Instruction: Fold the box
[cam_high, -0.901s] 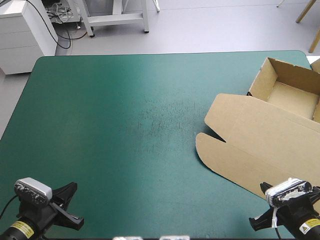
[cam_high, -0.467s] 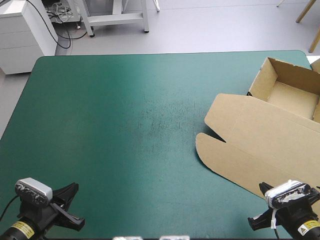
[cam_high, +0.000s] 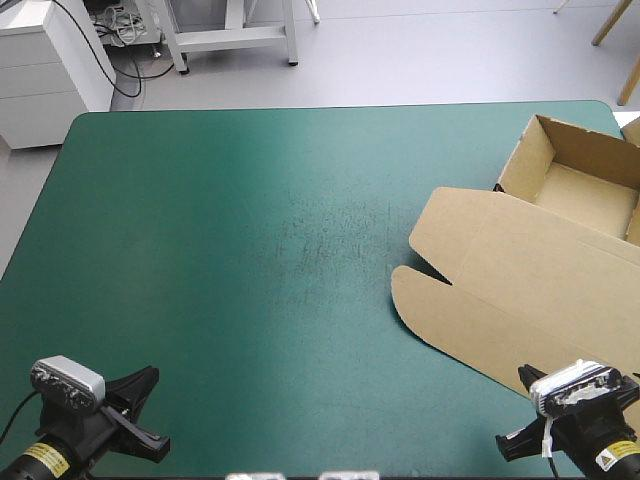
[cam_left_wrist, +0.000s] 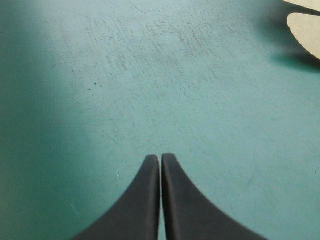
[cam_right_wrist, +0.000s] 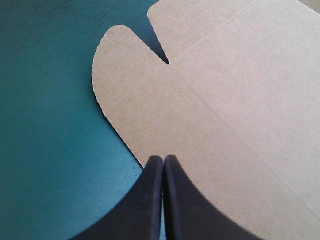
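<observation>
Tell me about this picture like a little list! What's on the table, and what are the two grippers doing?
Table: teal-green cover
Thing on it: brown box, at the right side
Box shape: open tray with walls up, lid lying flat
Left gripper: shut, over bare cover, away from the box
Right gripper: shut, over the lid's near edge; not touching it
</observation>
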